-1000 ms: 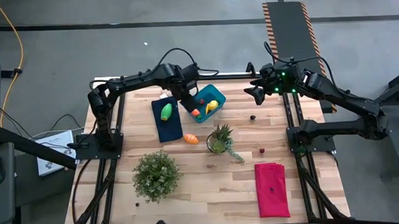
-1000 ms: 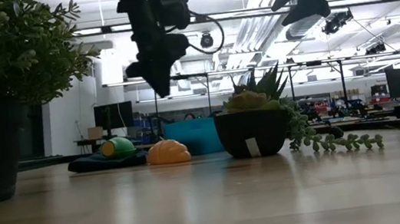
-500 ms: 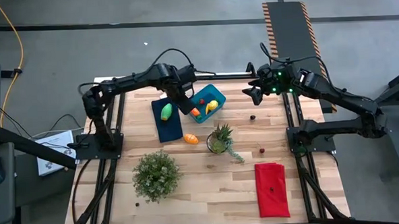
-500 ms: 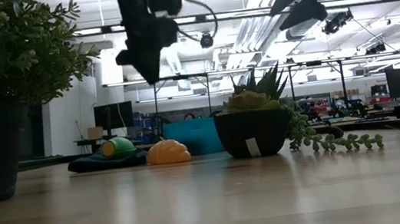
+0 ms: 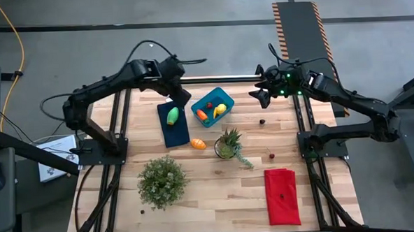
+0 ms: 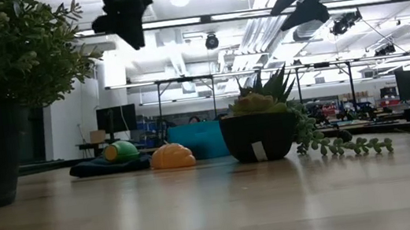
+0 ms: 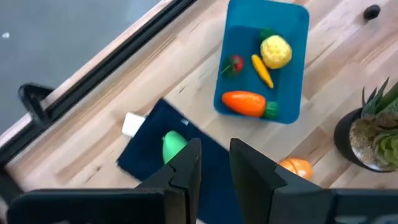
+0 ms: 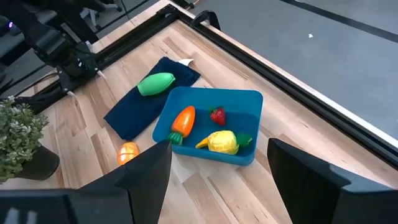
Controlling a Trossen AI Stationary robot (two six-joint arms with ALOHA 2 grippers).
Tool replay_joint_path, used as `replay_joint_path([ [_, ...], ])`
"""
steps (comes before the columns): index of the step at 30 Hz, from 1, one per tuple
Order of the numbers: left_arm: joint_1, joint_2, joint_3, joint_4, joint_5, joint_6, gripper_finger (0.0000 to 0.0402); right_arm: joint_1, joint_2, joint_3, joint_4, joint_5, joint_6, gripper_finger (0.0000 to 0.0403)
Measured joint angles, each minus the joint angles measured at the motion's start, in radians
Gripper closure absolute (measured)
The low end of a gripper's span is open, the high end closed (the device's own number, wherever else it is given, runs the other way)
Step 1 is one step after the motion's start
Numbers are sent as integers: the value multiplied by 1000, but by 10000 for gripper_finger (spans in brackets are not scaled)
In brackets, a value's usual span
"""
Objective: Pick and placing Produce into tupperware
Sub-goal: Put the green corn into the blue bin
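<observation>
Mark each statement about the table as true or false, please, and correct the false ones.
1. The carrot lies inside the blue tub. True.
2. The green oval lies in the tub. False: it rests on the dark blue cloth, beside the tub.
3. The orange oval lies on the bare wood, outside the tub. True.
4. The left gripper holds the lemon. False: its fingers are close together with nothing between them, and the lemon lies in the tub.
5. The right gripper is open and holds nothing. True.
</observation>
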Motion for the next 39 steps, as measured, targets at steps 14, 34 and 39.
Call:
replay_joint_path([
  [14, 0, -109, 0, -178, -79, -118, 325, 0, 0, 0, 0, -21, -33, 147],
  [34, -1, -278, 0, -302, -124, -363, 319, 0, 0, 0, 3, -122, -153, 147],
  [39, -1, -262, 0, -316, -130, -416, 271, 0, 0, 0, 3, -160, -179, 147],
])
